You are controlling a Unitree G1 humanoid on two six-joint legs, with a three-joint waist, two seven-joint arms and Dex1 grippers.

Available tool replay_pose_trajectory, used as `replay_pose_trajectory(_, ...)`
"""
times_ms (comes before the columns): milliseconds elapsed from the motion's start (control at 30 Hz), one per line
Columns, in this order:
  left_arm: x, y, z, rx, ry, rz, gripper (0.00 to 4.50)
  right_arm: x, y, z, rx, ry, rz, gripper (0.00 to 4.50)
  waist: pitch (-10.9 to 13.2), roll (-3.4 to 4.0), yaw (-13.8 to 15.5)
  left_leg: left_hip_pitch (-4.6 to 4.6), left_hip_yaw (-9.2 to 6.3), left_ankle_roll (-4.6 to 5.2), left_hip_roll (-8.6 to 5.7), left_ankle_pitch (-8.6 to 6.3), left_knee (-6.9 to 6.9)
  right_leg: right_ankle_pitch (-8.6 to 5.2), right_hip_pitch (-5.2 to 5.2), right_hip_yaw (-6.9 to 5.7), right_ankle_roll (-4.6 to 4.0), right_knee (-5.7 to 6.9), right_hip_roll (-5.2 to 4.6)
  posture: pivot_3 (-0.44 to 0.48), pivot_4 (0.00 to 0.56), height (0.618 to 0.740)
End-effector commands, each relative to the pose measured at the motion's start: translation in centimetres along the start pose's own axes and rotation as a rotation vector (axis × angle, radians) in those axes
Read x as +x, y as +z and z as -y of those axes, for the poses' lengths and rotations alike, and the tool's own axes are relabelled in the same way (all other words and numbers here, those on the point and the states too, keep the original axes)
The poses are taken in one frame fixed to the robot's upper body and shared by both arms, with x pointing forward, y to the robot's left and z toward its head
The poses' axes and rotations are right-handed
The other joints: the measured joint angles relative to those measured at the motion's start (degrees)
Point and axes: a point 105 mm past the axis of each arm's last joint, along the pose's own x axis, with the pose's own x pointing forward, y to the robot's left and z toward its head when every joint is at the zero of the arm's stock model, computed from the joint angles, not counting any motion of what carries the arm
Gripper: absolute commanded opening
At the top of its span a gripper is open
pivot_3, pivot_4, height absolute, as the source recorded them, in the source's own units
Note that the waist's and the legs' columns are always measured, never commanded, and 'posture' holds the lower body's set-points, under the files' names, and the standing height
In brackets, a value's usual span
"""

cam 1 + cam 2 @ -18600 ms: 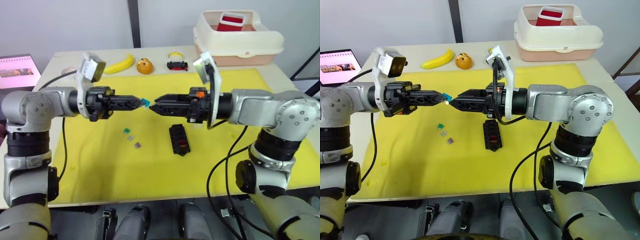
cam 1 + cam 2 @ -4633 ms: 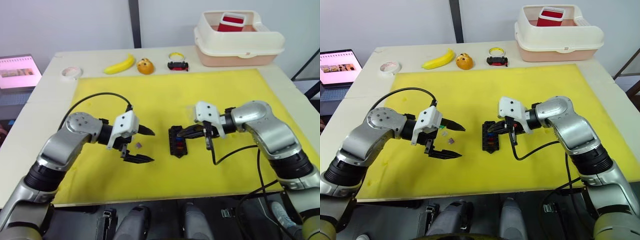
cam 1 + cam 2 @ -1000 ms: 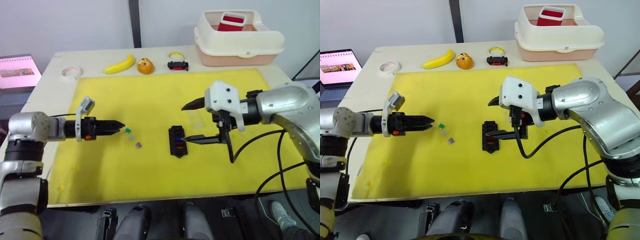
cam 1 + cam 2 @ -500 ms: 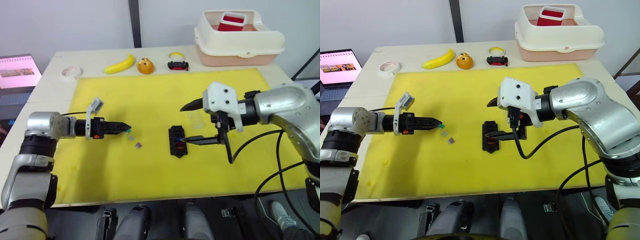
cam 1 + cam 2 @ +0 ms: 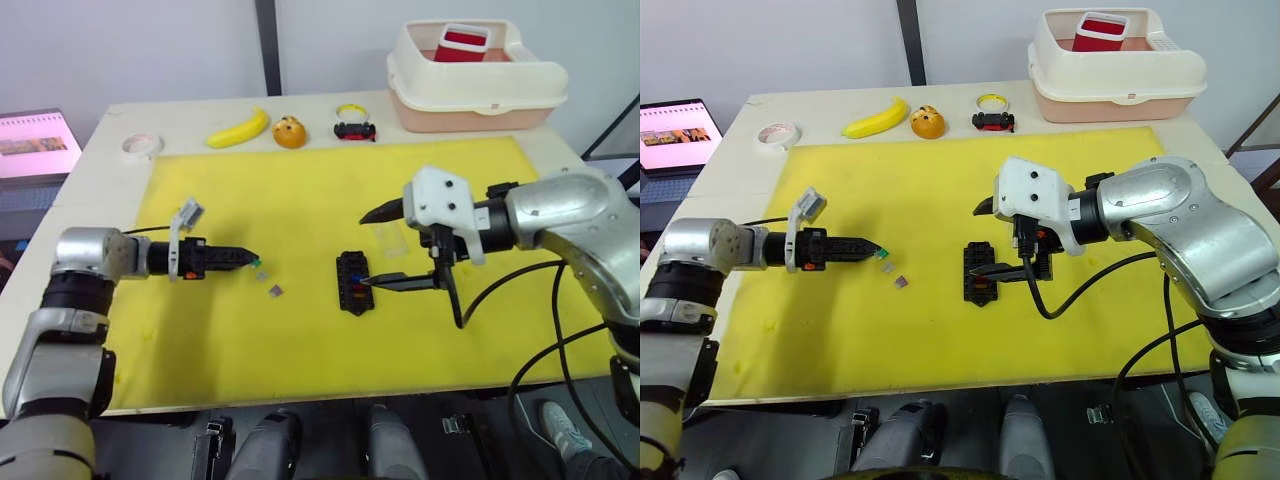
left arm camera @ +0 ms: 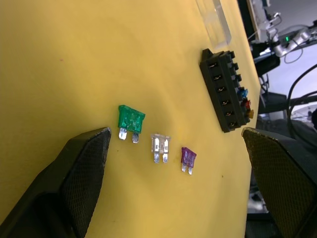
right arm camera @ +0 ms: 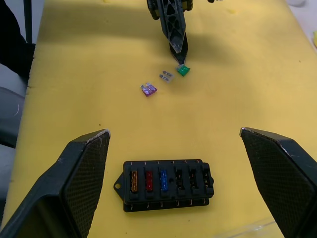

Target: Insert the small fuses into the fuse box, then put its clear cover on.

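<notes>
A: Where are the loose fuses?

B: Three lie in a short row on the yellow mat (image 5: 300,360), well to the left of the fuse box (image 7: 167,191): the green fuse (image 6: 131,121), then a clear-grey fuse (image 6: 159,146), then the purple fuse (image 6: 188,157). All lie flat, apart from one another, metal blades showing.

A: And the box?

B: Flat on the mat, slots up. Orange, red and blue fuses sit in three slots side by side at one end; the other three slots look empty. The clear cover (image 5: 390,236) lies just beyond it, hard to make out.

A: The grippers?

B: The left gripper (image 6: 173,148) is spread wide and holds nothing, one finger's tip just beside the green fuse. The right gripper (image 7: 173,144) hangs above the box, also spread and empty.

A: How will the green one handle?

B: My guess is very light, hard and slick, so a glancing touch would skate it across the mat. I'd pinch it across the plastic body, on the broad faces, leaving the blades free for the slot. The blades look thin and could bend if squeezed or pushed in crooked.

A: Risk?

B: Nudging the grey neighbour while closing
</notes>
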Motion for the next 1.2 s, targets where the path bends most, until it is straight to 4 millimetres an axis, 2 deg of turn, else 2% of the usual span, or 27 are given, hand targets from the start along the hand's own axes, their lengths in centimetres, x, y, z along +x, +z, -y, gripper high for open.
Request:
replay_pose_trajectory(33, 0.3, -0.4, -0.5, -0.016, 0.007, -0.01, 4.5, -0.2, 1.1, 0.0, -0.052, -0.014, 0.022, 4.46, 0.0, 0.0, 0.02, 0.0, 0.01, 0.0, 0.0, 0.0, 0.0, 0.0, 0.0, 0.0, 0.0, 0.0, 0.0, 0.0, 0.15, 0.74)
replay_pose_trajectory(500, 1.8, -0.7, -0.3, -0.027, -0.039, -0.022, 4.5, -0.1, 1.1, -0.1, -0.046, -0.014, 0.022, 4.46, -0.04, 0.0, 0.34, 0.01, -0.03, 0.0, -0.06, 0.0, 0.05, 0.01, 0.08, 0.0, 0.02, 0.0, -0.04, 0.0, 0.15, 0.74)
replay_pose_trajectory(600, 1.8, -0.7, -0.3, -0.03, -0.043, -0.017, 3.64, -0.1, 1.1, -0.2, -0.046, -0.014, 0.021, 4.5, -0.04, 0.0, 0.34, 0.01, -0.03, 0.0, -0.07, 0.0, 0.06, 0.01, 0.08, 0.0, 0.02, 0.0, -0.04, 0.0, 0.15, 0.74)
replay_pose_trajectory(767, 1.8, -1.2, -0.9, -0.026, -0.012, -0.032, 1.08, 0.0, 1.0, -0.2, -0.044, -0.013, 0.022, 4.5, -0.04, 0.0, 0.09, 0.0, -0.03, 0.01, -0.07, 0.0, 0.05, 0.01, 0.07, 0.0, 0.02, -0.02, -0.04, 0.0, 0.15, 0.74)
replay_pose_trajectory(967, 1.6, -1.9, -2.2, -0.027, 0.04, -0.038, 1.08, 0.1, 1.1, -0.2, -0.043, -0.014, 0.024, 4.5, -0.04, 0.0, 0.02, 0.01, -0.03, 0.01, -0.04, 0.0, 0.04, 0.01, 0.05, 0.0, 0.02, 0.0, -0.02, 0.0, 0.15, 0.74)
replay_pose_trajectory(1200, 0.6, -1.4, -3.4, -0.031, 0.104, 0.007, 1.08, 0.1, 1.1, -0.2, -0.042, -0.014, 0.027, 4.5, -0.05, -0.01, -0.03, 0.03, -0.02, 0.0, -0.03, 0.0, 0.04, 0.01, 0.05, 0.0, 0.02, 0.02, -0.01, 0.0, 0.15, 0.74)
